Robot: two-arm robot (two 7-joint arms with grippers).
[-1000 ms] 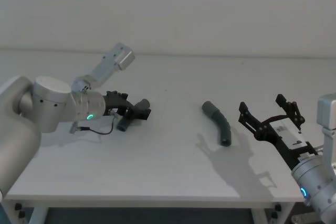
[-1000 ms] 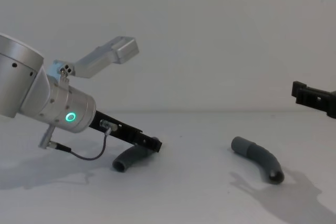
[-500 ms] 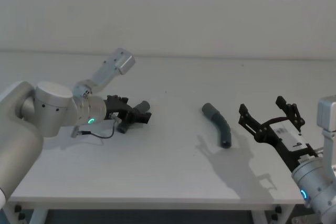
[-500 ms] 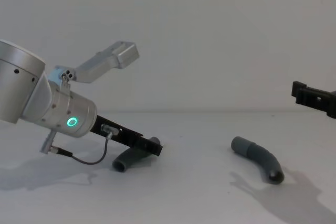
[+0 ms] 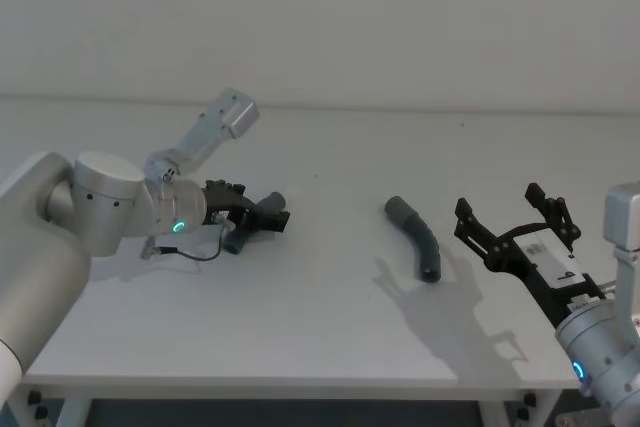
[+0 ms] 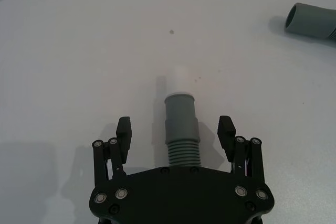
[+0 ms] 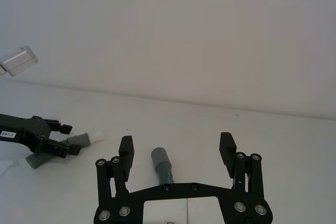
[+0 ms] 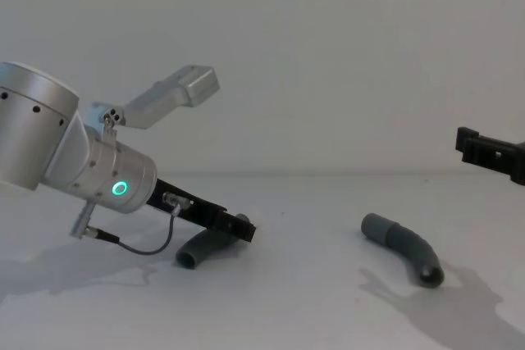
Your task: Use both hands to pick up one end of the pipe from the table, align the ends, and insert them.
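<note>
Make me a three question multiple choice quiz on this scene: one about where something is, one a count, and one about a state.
1. Where is the left end effector?
A) astride the shorter tube piece
B) above the longer piece
C) off to the side, beyond the table edge

2. How many tube pieces lie on the table?
A) one
B) two
C) three

3. The right end effector is:
A) shut on a tube
B) open and empty
C) shut and empty

Answers:
1 A: its fingers stand either side of that piece, with gaps showing.
2 B: the shorter tube piece and the longer tube piece lie apart.
3 B: its fingers are spread wide above the table, gripping nothing.
</note>
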